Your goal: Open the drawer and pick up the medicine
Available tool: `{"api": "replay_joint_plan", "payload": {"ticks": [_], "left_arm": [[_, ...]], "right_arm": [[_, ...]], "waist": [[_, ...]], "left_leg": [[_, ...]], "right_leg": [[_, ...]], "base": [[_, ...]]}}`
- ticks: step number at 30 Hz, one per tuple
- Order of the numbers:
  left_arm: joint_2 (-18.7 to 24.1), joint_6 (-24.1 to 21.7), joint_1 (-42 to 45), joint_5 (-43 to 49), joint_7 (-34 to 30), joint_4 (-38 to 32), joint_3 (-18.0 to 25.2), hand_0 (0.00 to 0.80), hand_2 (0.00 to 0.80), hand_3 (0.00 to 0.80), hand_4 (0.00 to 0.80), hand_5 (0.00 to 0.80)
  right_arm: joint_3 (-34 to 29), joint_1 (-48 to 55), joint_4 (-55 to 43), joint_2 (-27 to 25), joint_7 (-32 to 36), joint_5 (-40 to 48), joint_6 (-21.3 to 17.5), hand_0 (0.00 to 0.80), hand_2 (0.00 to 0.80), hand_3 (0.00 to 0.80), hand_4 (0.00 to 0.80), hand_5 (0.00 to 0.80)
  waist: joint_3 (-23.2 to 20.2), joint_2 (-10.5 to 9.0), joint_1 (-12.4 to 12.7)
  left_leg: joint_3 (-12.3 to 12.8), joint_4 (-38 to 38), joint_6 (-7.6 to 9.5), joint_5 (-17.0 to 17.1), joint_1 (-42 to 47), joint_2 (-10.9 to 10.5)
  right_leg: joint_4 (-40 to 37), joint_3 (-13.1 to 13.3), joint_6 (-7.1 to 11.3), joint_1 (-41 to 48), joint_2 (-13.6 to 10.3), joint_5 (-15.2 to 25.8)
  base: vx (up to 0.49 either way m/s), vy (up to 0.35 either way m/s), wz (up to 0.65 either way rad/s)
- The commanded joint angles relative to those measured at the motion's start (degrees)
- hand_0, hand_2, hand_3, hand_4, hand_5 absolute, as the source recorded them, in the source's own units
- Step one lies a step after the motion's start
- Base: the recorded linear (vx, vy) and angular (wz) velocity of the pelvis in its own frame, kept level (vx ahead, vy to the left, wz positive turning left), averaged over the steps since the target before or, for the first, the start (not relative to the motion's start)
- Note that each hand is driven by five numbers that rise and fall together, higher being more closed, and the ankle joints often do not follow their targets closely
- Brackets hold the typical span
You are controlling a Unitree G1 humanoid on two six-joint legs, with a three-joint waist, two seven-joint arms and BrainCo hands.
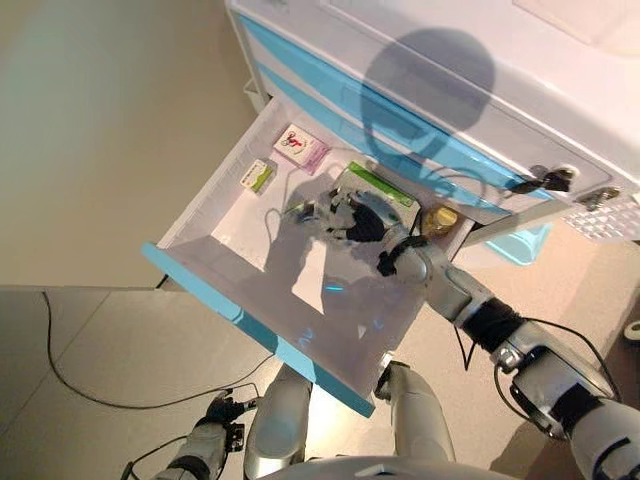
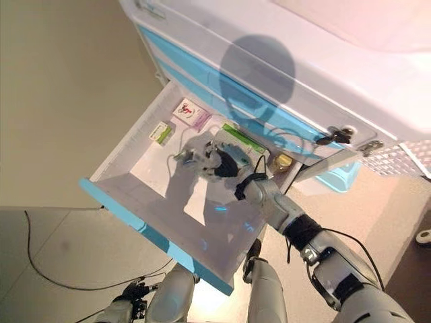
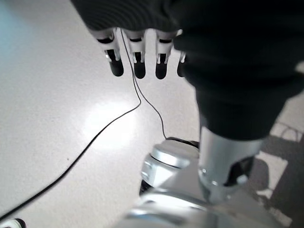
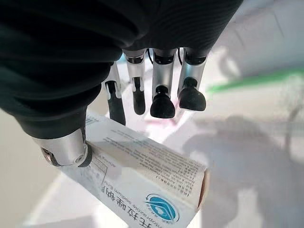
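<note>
The cabinet's drawer [image 1: 250, 325] with a blue front stands pulled out. My right hand [image 1: 352, 216] reaches into it from the right, low over the white floor. In the right wrist view a white medicine box [image 4: 142, 175] with a blue eye mark is held under the palm. The thumb [image 4: 66, 149] rests against its edge and the fingers [image 4: 164, 102] hold it against the thumb. A pink and white box [image 1: 300, 148], a small green and white box [image 1: 258, 176] and a long green and white box [image 1: 382, 186] also lie in the drawer. My left hand [image 1: 215, 418] hangs low, open and empty.
The white cabinet [image 1: 450, 60] with blue drawer fronts stands behind the open drawer. A brass round thing [image 1: 440, 220] sits at the drawer's back right corner. Keys [image 1: 552, 180] hang from a lock. A white mesh basket [image 1: 612, 215] hangs on the right. A black cable [image 1: 100, 395] lies on the floor.
</note>
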Motion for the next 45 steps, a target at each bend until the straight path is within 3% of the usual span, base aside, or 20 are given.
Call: {"api": "replay_joint_plan", "payload": {"ticks": [1,5,7,17,23,29,39,45], "left_arm": [[0.9,1.2,-0.8,0.8,-1.5,2.3,1.3,0.0,0.0,0.0,0.0,0.0],[1.3,1.9,-1.4,0.8,-1.0,2.7,1.9,0.0,0.0,0.0,0.0,0.0],[1.9,2.6,-1.8,1.0,-1.3,3.4,3.0,0.0,0.0,0.0,0.0,0.0],[2.1,3.0,-0.4,1.3,-2.6,4.5,5.3,0.0,0.0,0.0,0.0,0.0],[2.4,3.0,1.4,1.6,-3.9,5.4,6.5,0.0,0.0,0.0,0.0,0.0],[2.2,3.3,2.9,0.9,-4.6,6.3,7.3,0.0,0.0,0.0,0.0,0.0],[1.9,3.8,5.1,0.4,-4.7,7.1,7.1,0.0,0.0,0.0,0.0,0.0],[2.1,4.2,6.4,-0.6,-4.5,7.6,5.9,0.0,0.0,0.0,0.0,0.0]], "right_arm": [[4.1,-3.2,-9.4,2.7,5.7,8.3,-2.1,0.8,0.8,0.8,0.8,0.8],[4.6,-6.5,-13.5,3.7,7.8,11.7,-0.7,0.8,0.8,0.8,0.8,0.8],[3.2,-8.1,-18.9,1.5,9.2,16.7,-1.0,0.8,0.8,0.8,0.8,0.8],[0.2,-9.2,-26.7,-3.9,11.8,23.8,-1.7,0.8,0.8,0.8,0.8,0.8],[-0.2,-13.5,-32.6,-9.6,14.5,32.9,-2.2,0.8,0.8,0.8,0.8,0.8],[-2.8,-18.4,-35.3,-16.3,12.9,39.6,-3.7,0.8,0.8,0.8,0.8,0.8],[-6.0,-25.5,-28.4,-23.6,6.7,38.7,-4.5,0.8,0.8,0.8,0.8,0.8],[-4.0,-33.4,-15.0,-24.3,1.0,35.9,-3.1,0.8,0.8,0.8,0.8,0.8]], "waist": [[-1.3,-2.82,-0.9],[-2.0,-3.18,-1.0],[-3.2,-3.78,-1.4],[-6.4,-4.37,-2.0],[-9.7,-4.79,-2.6],[-13.1,-5.06,-3.5],[-17.1,-5.22,-4.3],[-18.5,-5.42,-4.3]], "left_leg": [[1.5,0.7,3.41,-4.8,2.7,-3.3],[1.4,0.4,3.06,-4.7,3.8,-2.9],[1.6,-0.3,2.71,-4.7,5.1,-2.5],[2.3,-1.2,2.27,-5.2,9.0,-1.8],[3.3,-2.2,2.01,-5.7,11.9,-1.2],[4.4,-3.7,1.84,-6.0,14.7,-0.5],[5.9,-4.8,1.91,-7.1,18.4,0.2],[6.2,-5.3,1.88,-7.5,19.6,0.2]], "right_leg": [[-11.2,1.0,3.4,4.7,-0.9,10.2],[-11.6,0.5,3.2,5.9,-0.8,9.9],[-12.4,0.4,3.16,7.2,-0.6,9.8],[-14.5,0.3,3.23,11.3,0.4,9.6],[-16.4,0.4,3.37,14.3,1.2,9.7],[-18.2,0.9,3.56,16.9,1.8,9.9],[-20.2,1.3,3.77,20.4,2.2,9.8],[-20.9,1.3,3.67,21.6,2.4,9.7]], "base": [[0.023,-0.031,-0.1],[0.013,-0.029,-0.07],[0.034,-0.029,0.07],[0.027,-0.013,0.01],[0.042,-0.005,-0.01],[0.07,-0.002,-0.13],[0.08,-0.004,-0.05],[0.047,-0.006,-0.05]]}}
